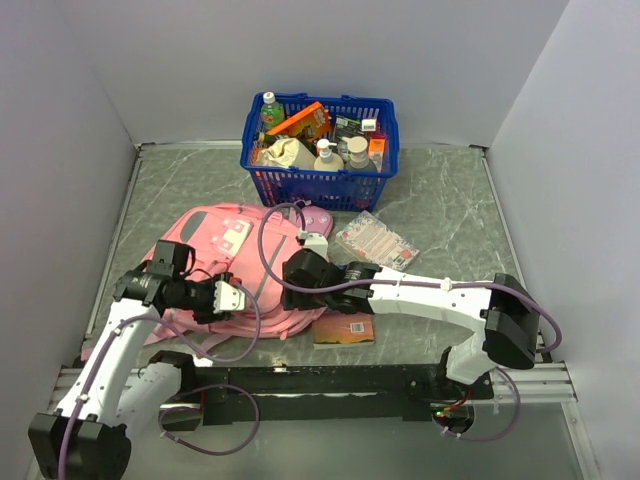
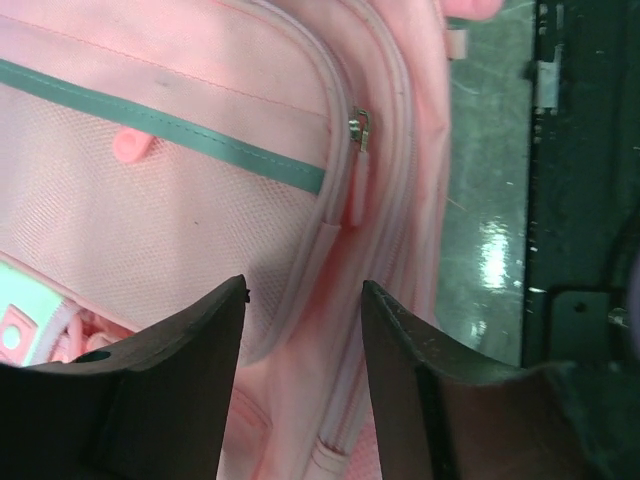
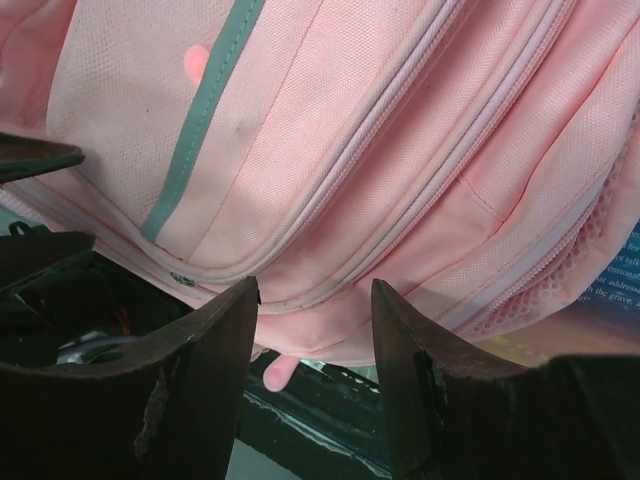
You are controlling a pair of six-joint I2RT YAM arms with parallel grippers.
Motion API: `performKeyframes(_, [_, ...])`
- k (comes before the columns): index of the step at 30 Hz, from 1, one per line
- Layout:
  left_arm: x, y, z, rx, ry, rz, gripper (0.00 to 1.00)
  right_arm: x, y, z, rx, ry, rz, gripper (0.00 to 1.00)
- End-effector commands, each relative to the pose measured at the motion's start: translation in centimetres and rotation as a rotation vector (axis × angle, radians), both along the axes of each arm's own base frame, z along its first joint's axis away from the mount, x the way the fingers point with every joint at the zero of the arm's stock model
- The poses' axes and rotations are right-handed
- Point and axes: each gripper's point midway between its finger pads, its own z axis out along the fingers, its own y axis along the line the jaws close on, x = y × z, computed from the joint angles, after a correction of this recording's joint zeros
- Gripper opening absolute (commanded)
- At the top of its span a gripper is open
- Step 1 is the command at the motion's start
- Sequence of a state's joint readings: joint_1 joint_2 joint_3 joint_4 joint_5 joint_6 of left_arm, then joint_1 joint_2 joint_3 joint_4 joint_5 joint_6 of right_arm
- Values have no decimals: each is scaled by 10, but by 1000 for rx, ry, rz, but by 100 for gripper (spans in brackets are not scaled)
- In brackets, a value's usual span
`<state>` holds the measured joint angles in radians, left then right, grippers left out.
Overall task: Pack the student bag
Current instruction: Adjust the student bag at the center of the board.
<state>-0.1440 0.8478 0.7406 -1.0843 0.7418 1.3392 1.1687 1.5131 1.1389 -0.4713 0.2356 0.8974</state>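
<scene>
Lying flat on the table between both arms: student bag (image 1: 225, 240), soft pink fabric, grey trims, front face up. Zips look closed all round, so packing is judged to be at the opening stage.

- Left gripper (image 2: 303, 295): over the bag's near left part, jaws apart, nothing between them. It hangs just short of the zip pull (image 2: 360, 130), which rests against the curved seam.
- Right gripper (image 3: 315, 295): over the bag's right edge, jaws apart, gripping nothing. Rows of zip tape run beneath it.
- Basket (image 1: 310, 185): blue, beyond the bag's far side, full of bottles and packets.
- Book (image 1: 343, 330): at the bag's near right corner, touching or partly under it; which cannot be told.
- Another book: right of the bag, a little apart from it.

Risks, as judged:
- The zip pull is small and flat. A closing jaw may pinch loose cloth instead and drag the whole bag.
- With neither arm pinning it, the limp bag may slide or bunch when the zip is tugged.
- The right arm's purple cable (image 1: 268, 235) loops over the bag and could snag on a strap.
</scene>
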Motion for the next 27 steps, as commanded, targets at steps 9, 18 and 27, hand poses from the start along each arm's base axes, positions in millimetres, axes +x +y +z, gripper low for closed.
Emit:
performKeyframes(9, [43,-14,1,-7,-207,17,57,-9,11,20,89,33,14,56])
performKeyframes(18, [66,-13,-6,-24,-253,167,14,-12,9,34,111,39,8,56])
performKeyframes(27, [70,-26,79,-252,-375,267,1,-7,7,46,92,86,-107,58])
